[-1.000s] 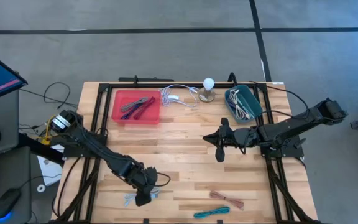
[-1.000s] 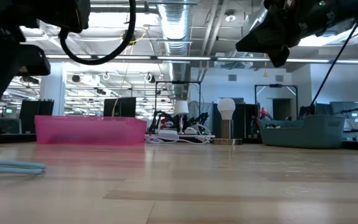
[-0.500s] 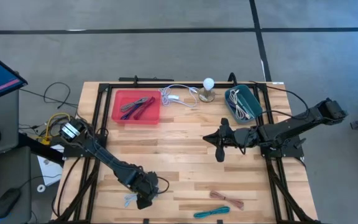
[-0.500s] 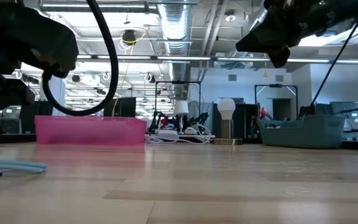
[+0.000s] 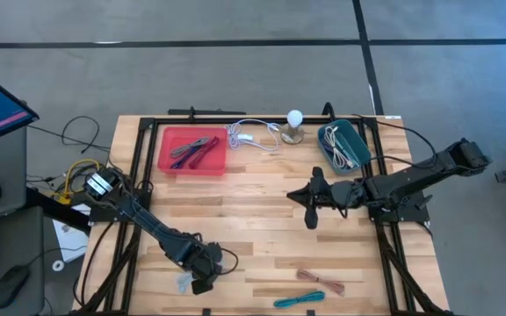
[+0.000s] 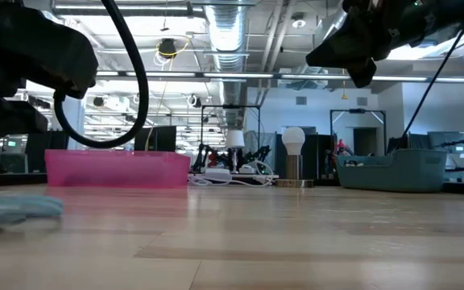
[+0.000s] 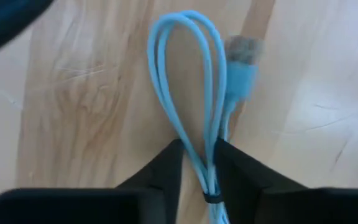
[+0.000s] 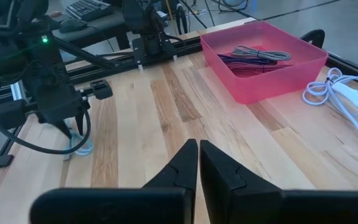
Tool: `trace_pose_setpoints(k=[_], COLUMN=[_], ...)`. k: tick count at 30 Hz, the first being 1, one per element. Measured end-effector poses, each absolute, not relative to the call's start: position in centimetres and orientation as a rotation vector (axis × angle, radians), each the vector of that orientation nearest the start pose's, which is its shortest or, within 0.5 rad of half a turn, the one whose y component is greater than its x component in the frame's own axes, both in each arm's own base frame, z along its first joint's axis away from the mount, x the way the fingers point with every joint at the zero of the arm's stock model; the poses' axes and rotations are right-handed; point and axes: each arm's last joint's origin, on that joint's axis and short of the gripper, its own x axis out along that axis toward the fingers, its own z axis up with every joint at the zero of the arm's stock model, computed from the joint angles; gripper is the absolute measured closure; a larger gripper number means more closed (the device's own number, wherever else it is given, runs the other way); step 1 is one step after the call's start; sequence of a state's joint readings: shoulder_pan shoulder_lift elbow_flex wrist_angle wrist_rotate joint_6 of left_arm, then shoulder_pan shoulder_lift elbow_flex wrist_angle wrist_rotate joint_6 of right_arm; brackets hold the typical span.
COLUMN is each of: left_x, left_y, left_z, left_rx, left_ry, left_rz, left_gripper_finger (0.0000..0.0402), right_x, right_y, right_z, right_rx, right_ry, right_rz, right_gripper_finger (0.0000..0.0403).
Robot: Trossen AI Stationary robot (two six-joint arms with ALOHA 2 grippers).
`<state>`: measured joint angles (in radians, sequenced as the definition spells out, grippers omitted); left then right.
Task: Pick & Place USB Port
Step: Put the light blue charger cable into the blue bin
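A light blue USB cable (image 7: 166, 68), looped into a bundle with its plug (image 7: 241, 56) at the loop end, lies on the wood near the table's near-left corner (image 5: 184, 283). My left gripper (image 7: 197, 155) is down on it (image 5: 202, 283), with a finger on each side of the bundle. In the low view the cable (image 6: 14, 211) shows at the left under the left arm. My right gripper (image 8: 197, 152) hangs shut above the table's middle right (image 5: 311, 211), touching nothing. My left gripper is closing its two fingers on the light blue cable's bundled strands (image 7: 205, 163), just above a dark tie around the bundle. The fingers come from above, pointing down, and lie along the strands. The loop end and the plug rest on the table beyond the fingertips.
A pink bin (image 5: 191, 150) with dark cables and a teal bin (image 5: 343, 145) with a white cable stand along the far edge. Between them lie a white cord (image 5: 251, 136) and a bulb lamp (image 5: 294, 118). A brownish cable (image 5: 321, 279) and a teal cable (image 5: 299, 300) lie near the near edge.
My left gripper has moved down onto the light blue cable. In the low view the cable's end has drawn together from a flat line into a blurred bunch. The right arm has kept still.
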<state>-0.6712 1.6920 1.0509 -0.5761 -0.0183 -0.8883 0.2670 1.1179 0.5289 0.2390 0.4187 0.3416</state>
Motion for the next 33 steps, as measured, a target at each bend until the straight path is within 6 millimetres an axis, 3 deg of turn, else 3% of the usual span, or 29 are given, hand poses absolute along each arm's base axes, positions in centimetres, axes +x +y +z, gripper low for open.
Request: trace_pose_setpoints(k=[5, 11, 17, 22, 27, 30, 33], left_x=[24.9, 25.1, 24.3, 22.3, 19.9, 18.6, 17.4], left_y=[-19.6, -19.4, -17.4, -15.2, -12.9, -11.2, -9.2], left_z=[17.6, 18.7, 23.2, 28.2, 32.0, 32.8, 32.0], left_rx=[-0.294, -0.182, -0.065, 0.050, 0.185, 0.231, 0.232], left_ry=[1.289, 1.151, 0.925, 0.696, 0.521, 0.463, 0.438], left_rz=[-0.033, -0.043, -0.004, 0.037, 0.118, 0.181, 0.256], left_gripper_finger=[0.0385, 0.0393, 0.0397, 0.0397, 0.0397, 0.0397, 0.0397], right_x=[22.5, 22.5, 22.5, 22.5, 22.5, 22.5, 22.5], right_y=[5.0, 5.0, 5.0, 5.0, 5.0, 5.0, 5.0], right_z=[22.2, 22.2, 22.2, 22.2, 22.2, 22.2, 22.2], right_rx=[0.220, 0.220, 0.220, 0.220, 0.219, 0.219, 0.219], right_ry=[0.300, 0.300, 0.301, 0.301, 0.301, 0.301, 0.301], right_rz=[-0.202, -0.202, -0.202, -0.202, -0.202, -0.203, -0.203], right_gripper_finger=[0.0392, 0.0392, 0.0392, 0.0392, 0.0392, 0.0392, 0.0392])
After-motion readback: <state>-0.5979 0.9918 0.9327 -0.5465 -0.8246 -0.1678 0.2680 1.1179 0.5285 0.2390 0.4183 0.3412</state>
